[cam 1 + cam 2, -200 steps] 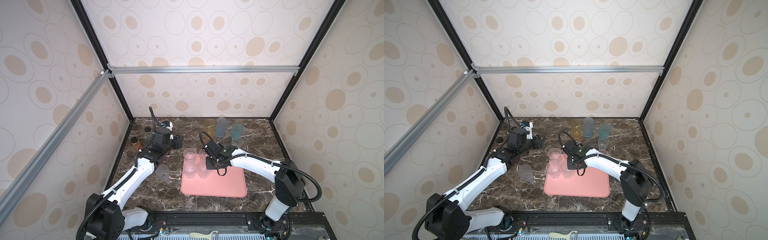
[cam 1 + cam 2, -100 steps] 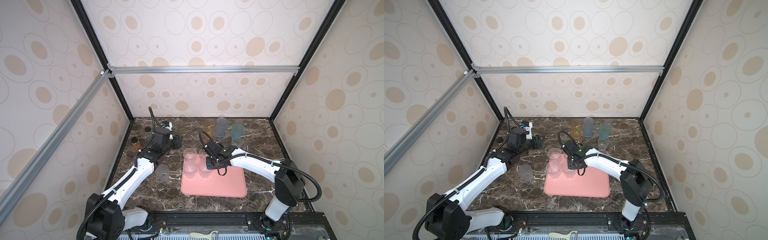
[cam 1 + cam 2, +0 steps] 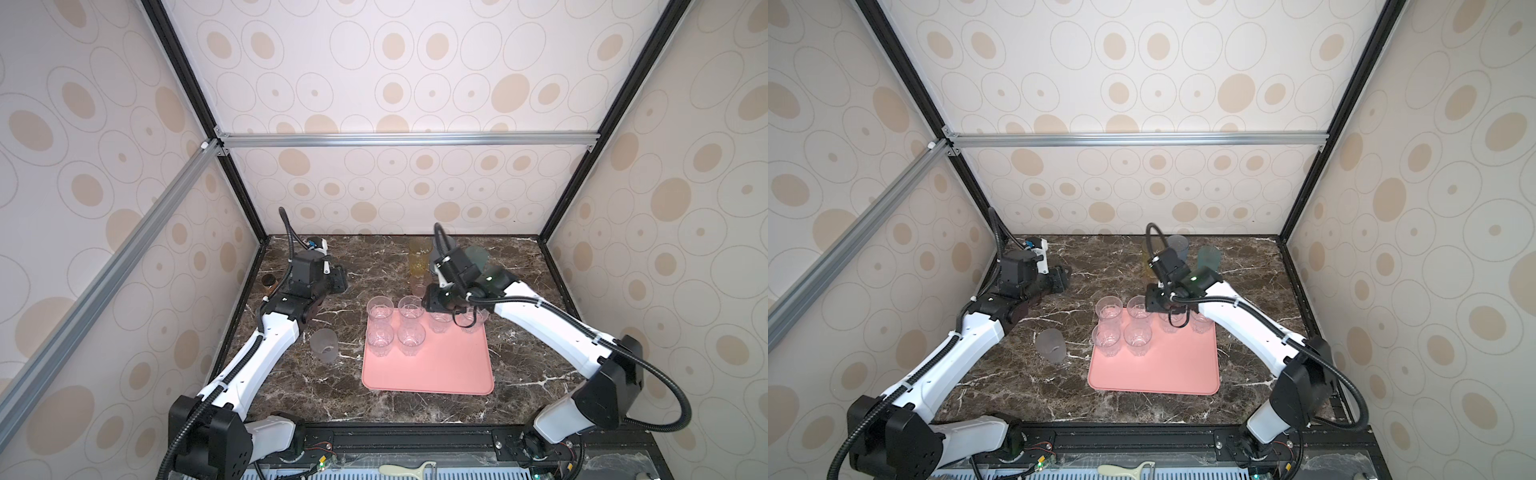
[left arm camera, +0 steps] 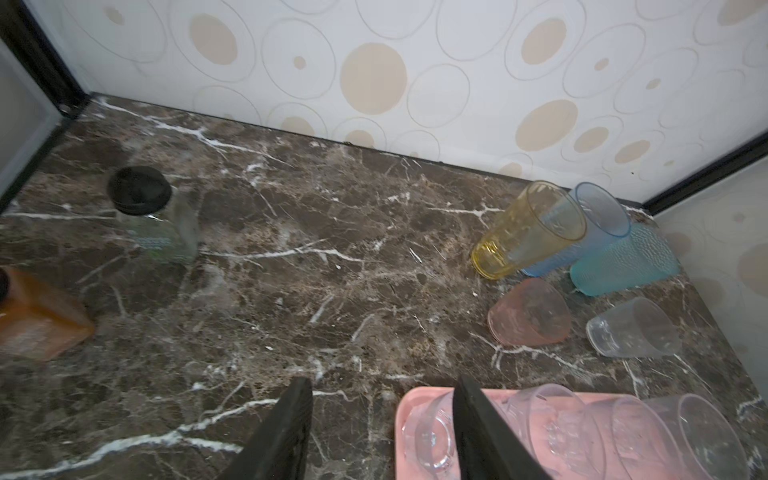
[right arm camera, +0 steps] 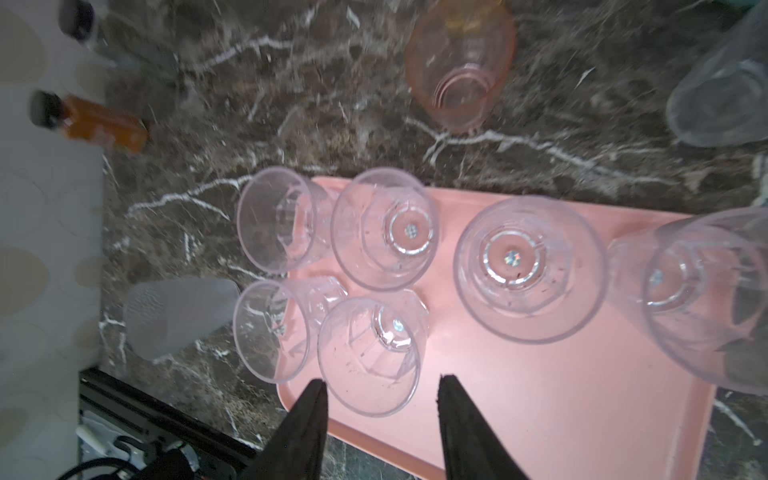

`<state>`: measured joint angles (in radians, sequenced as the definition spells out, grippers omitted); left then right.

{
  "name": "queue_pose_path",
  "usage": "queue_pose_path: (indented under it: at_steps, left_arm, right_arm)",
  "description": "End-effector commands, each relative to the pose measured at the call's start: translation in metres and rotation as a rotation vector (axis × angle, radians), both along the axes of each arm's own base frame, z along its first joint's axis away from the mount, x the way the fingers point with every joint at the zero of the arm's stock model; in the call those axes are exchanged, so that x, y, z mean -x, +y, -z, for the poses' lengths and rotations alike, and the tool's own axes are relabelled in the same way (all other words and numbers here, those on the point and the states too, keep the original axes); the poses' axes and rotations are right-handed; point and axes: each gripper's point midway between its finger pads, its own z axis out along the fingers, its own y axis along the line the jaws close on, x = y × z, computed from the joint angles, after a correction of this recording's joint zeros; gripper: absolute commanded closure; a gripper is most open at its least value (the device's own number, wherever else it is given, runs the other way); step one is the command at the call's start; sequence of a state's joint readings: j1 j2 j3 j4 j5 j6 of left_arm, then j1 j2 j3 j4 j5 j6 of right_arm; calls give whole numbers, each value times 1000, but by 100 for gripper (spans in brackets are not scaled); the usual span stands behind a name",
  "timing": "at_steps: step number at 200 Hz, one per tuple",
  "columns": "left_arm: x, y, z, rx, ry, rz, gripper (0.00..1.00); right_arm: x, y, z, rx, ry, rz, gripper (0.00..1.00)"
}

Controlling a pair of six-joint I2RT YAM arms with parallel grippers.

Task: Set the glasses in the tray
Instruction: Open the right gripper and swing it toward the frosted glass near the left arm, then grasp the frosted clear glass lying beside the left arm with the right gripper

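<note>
Found six clear glasses (image 3: 410, 338) upright, mouths up, on the tray (image 3: 428, 370), crowded toward its far edge and left side. Found right gripper (image 5: 382, 382) hanging over that far edge, jaws parted, gripping nothing. Found left gripper (image 4: 383, 381) off the tray's far-left corner, likewise parted and empty. Counted the outstanding items: frosted glass (image 3: 326, 345) just off the tray's left edge; pink glass (image 4: 530, 311) and small clear glass (image 4: 633, 328) just beyond the far edge; amber glass (image 4: 532, 228), blue glass (image 4: 598, 224) and teal glass (image 4: 623, 262) further back still. Judged the pink glass nearest the right gripper, directly past the far edge from it. Judged the frosted glass the left arm's, lying back toward the tray's near side from that gripper. Took every long axis as vertical, mouths upward, so a rim grasp from above appears called for.
</note>
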<state>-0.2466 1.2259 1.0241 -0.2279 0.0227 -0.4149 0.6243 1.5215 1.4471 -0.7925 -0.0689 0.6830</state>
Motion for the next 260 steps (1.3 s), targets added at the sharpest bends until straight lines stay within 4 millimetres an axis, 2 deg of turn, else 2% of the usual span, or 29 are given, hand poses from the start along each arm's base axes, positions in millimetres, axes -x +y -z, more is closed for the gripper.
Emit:
queue_pose_path:
  at_steps: [1,11,31,60,89,112,131,163,188,220,260]
  left_arm:
    - [5,17,-23,-66,-32,-9,43]
    - [8,25,-17,-71,-13,-22,43]
    - [20,40,-7,-72,23,-51,41]
    - [42,61,14,-63,78,-99,37]
    - [61,77,39,-18,137,-148,33]
    - [72,80,60,57,177,-174,32]
    - [78,82,75,97,197,-198,32]
    - [85,90,84,120,188,-257,32]
    - [85,98,83,112,169,-286,32]
    - [81,108,80,79,147,-317,32]
    - [78,117,64,22,91,-332,31]
  right_arm:
    - [-8,-17,-14,-106,35,37,54]
    - [-16,-23,-13,-133,44,64,54]
    - [-27,-21,-9,-183,47,77,54]
    - [-33,-11,6,-206,83,69,54]
    - [-38,-11,17,-171,94,48,54]
    - [-34,7,16,-136,139,-49,55]
    - [-25,34,17,-88,127,-123,54]
    - [-10,88,20,-68,117,-233,55]
    - [6,137,25,-62,121,-332,55]
    - [26,194,42,-58,145,-429,53]
    - [40,241,59,-45,172,-509,52]
